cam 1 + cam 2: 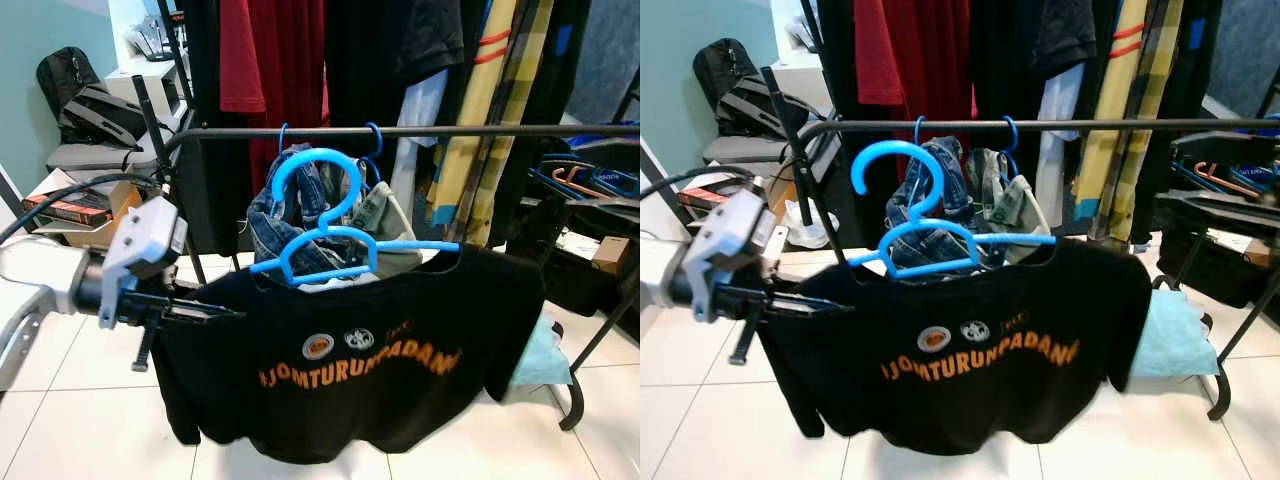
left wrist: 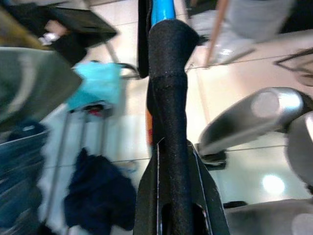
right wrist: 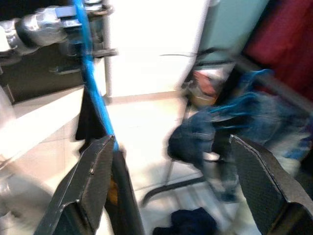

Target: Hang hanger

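White floor tiles (image 1: 60, 400) and a crowded black clothes rack fill the background, with a teal wall at the upper left of the head views.

At the lower left of the left eye view, the left gripper (image 1: 215, 312) reaches in from the frame's edge. Its two black fingers are pressed together on the left shoulder of a black T-shirt (image 1: 350, 370), and the left wrist view shows the cloth-covered arm of the blue hanger (image 1: 320, 235) running out from between the closed fingers. So the left gripper is clamped on the hanger's end through the shirt.

Outward from that grip, the hanger sits in the middle of the frame, roughly level, carrying the shirt with its orange lettering. Its big blue hook rises in the upper middle, just below and in front of the horizontal rail (image 1: 480, 131), apart from it as far as I can tell. Behind it, a bundle of jeans (image 1: 290, 215) hangs from the rail on other blue hooks.

The right gripper (image 3: 171, 181) is spread wide with nothing between its fingers; the blue hanger and shirt edge lie just beside one finger.

Judged from this, pickup and carry to the rack are done. Left to do: lift the hook over the rail, settle it, and release.
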`<state>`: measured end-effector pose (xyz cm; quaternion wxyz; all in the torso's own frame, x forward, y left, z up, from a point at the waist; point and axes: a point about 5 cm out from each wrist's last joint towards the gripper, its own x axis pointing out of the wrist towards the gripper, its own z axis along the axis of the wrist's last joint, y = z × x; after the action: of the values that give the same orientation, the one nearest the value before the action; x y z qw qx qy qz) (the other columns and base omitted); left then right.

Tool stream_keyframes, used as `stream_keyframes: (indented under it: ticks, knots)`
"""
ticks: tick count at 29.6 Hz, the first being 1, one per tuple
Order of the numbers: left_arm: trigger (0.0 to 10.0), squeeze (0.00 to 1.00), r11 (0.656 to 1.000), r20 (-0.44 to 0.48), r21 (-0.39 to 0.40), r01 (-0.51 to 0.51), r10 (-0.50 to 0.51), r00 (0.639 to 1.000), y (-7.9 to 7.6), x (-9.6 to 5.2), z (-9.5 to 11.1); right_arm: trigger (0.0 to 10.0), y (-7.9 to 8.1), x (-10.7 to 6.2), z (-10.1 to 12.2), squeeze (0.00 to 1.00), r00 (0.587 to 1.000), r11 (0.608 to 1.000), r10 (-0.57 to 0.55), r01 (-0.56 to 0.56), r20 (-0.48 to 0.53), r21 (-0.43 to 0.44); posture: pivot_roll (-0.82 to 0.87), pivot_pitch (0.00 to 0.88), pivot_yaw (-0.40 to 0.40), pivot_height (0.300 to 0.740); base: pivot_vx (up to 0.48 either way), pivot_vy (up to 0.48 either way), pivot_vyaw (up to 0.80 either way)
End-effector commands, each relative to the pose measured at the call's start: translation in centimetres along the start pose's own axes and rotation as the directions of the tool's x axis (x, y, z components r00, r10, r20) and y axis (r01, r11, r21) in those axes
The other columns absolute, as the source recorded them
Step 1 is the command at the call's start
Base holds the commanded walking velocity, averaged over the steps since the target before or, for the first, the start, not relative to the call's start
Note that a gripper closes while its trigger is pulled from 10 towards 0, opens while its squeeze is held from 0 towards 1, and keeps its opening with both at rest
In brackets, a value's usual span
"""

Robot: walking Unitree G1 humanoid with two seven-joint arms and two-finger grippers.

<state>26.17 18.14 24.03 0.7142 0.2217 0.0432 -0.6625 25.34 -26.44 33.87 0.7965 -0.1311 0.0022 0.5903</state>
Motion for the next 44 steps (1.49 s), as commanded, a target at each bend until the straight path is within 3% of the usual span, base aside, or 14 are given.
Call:
stream_keyframes:
  ticks: [1, 2, 9, 20, 22, 27, 44]
  knots:
    - [0.0, 0.0, 0.998, 0.003, 0.038, 0.041, -0.041, 0.999, -0.1, 0.9, 0.5, 10.0, 0.5, 1.7, -0.2, 1.0, 0.995, 0.995, 0.097, -0.097, -0.033, -0.006, -0.1, 0.0, 0.027, 0.74, 0.0, 0.0, 0.0]
    - [0.0, 0.0, 0.997, 0.012, 0.049, 0.055, -0.056, 0.998, 0.1, 1.6, 0.8, 10.0, 0.8, 3.0, -0.7, 0.0, 0.984, 0.985, 0.172, -0.172, -0.056, 0.009, -0.1, 0.0, 0.025, 0.74, 0.0, 0.0, 0.0]
    - [0.0, 0.0, 0.989, 0.027, 0.104, 0.103, -0.107, 0.994, 0.7, 2.9, 2.0, 10.0, 0.9, 5.8, -0.7, 0.0, 0.935, 0.939, 0.345, -0.345, -0.078, 0.021, -0.1, 0.0, 0.017, 0.74, 0.0, 0.0, 0.0]
    - [0.0, 0.0, 0.983, 0.019, 0.131, 0.128, -0.132, 0.991, 0.7, 3.6, 2.4, 10.0, 0.8, 7.7, -1.6, 0.0, 0.912, 0.922, 0.387, -0.386, -0.135, 0.035, -0.09, 0.0, 0.013, 0.74, 0.0, 0.0, 0.0]
    - [0.0, 0.0, 0.98, 0.009, 0.148, 0.137, -0.14, 0.99, 0.8, 3.9, 2.6, 0.0, 0.2, 8.9, -2.9, 0.0, 0.909, 0.937, 0.345, -0.348, -0.235, 0.028, -0.07, 0.0, 0.014, 0.74, 0.0, 0.0, 0.0]
    - [0.0, 0.0, 0.977, -0.009, 0.162, 0.138, -0.138, 0.99, 0.9, 4.2, 2.8, 0.0, -0.1, 9.7, -3.4, 0.0, 0.904, 0.945, 0.32, -0.327, -0.285, 0.023, -0.07, 0.0, 0.018, 0.74, 0.0, 0.0, 0.0]
    - [0.0, 0.0, 0.973, 0.021, 0.188, 0.13, -0.136, 0.99, 0.8, 5.8, 3.3, 0.0, 0.5, 10.4, -3.9, 0.0, 0.9, 0.932, 0.36, -0.361, -0.245, 0.042, -0.06, 0.0, 0.008, 0.74, 0.0, 0.0, 0.0]
